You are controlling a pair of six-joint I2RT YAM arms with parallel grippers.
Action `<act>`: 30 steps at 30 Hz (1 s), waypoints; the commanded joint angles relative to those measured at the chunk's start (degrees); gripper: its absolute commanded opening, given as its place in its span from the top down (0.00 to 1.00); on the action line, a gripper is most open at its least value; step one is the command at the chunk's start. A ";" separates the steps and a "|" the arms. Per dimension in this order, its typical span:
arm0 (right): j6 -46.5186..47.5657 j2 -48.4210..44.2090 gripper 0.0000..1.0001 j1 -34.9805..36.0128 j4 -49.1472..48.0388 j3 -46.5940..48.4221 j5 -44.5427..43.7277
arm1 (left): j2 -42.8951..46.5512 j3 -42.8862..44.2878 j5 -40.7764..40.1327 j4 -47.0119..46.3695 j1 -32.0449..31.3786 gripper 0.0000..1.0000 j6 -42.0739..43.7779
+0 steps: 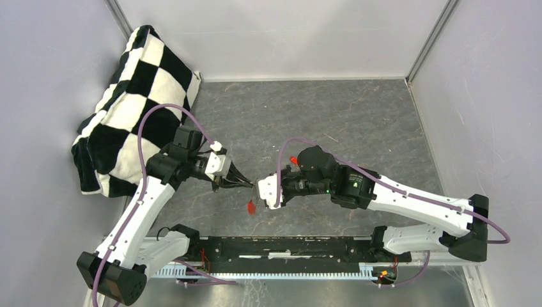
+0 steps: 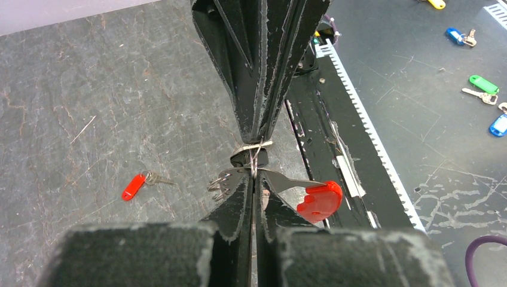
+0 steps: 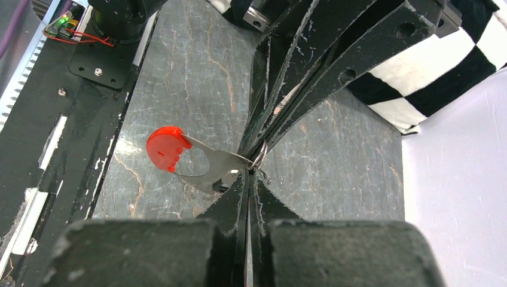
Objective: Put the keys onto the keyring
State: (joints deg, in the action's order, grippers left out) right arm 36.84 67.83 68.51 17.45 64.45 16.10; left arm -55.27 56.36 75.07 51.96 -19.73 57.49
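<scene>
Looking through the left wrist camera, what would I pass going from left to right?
red-tagged key → metal ring → red plastic head of the held piece → green-tagged key

Table (image 1: 332,115): grey, stone-patterned top, scuffed and scratched.
Cushion (image 1: 137,96): black-and-white checked, on the far left corner, propped against the left wall.
Red key (image 2: 134,186): lies flat on bare table, red tag at lower left and metal end to the right in the left wrist view; well apart from the cushion.
Plate (image 1: 287,246): black, along the near edge.
Strip (image 1: 268,272): white, toothed, just beside the plate's outer side.
Past the strip: darker scuffed surface (image 2: 430,149) carrying a green-tagged key (image 2: 483,84) and a blue-tagged key (image 2: 457,36).
</scene>
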 commanded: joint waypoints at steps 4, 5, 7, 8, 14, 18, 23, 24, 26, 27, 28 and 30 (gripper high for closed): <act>-0.40 0.68 1.00 0.02 -3.92 3.20 1.30 | 0.14 0.44 0.78 -0.99 -0.11 0.98 0.02; -0.45 0.70 1.00 0.08 -3.92 3.24 1.30 | 0.21 0.42 0.70 -1.00 -0.09 0.98 0.13; -0.43 0.94 1.00 0.09 -3.92 3.38 1.28 | 0.19 0.42 0.69 -0.99 -0.13 0.98 0.27; -0.34 1.05 1.00 0.09 -3.86 3.46 1.19 | 0.20 0.42 0.72 -0.99 -0.06 0.98 0.31; 0.11 1.89 1.00 0.10 -3.99 4.22 -0.09 | 0.38 0.25 0.96 -1.00 -0.30 0.98 0.56; 0.50 2.44 1.00 0.06 -3.66 4.90 -1.47 | 0.82 -0.12 0.75 -0.99 -0.46 0.98 0.63; 0.71 2.26 1.00 -0.04 -3.36 5.21 -3.09 | 1.88 -0.76 0.26 -0.99 -0.70 0.98 1.09; 0.82 2.06 1.00 -0.10 -3.59 5.21 -3.13 | 1.97 -0.80 0.20 -0.99 -0.78 0.98 1.12; 0.65 2.00 1.00 -0.09 -3.73 5.29 -2.74 | 2.05 -0.90 0.23 -0.99 -0.91 0.98 1.14; 0.55 2.15 1.00 -0.05 -3.74 5.50 -2.29 | 2.04 -0.83 0.21 -1.05 -0.93 0.98 1.17; 0.50 2.28 1.00 -0.07 -3.67 5.66 -2.01 | 2.07 -0.75 0.21 -1.01 -1.01 0.98 1.18; 0.30 2.54 1.00 -0.05 -3.57 5.72 -1.64 | 2.17 -0.65 0.25 -0.99 -1.06 0.98 1.21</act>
State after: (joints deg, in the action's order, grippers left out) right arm 37.30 70.11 68.47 17.52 66.87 13.72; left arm -53.89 55.64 73.84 52.07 -20.29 57.52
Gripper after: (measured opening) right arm 0.006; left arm 0.043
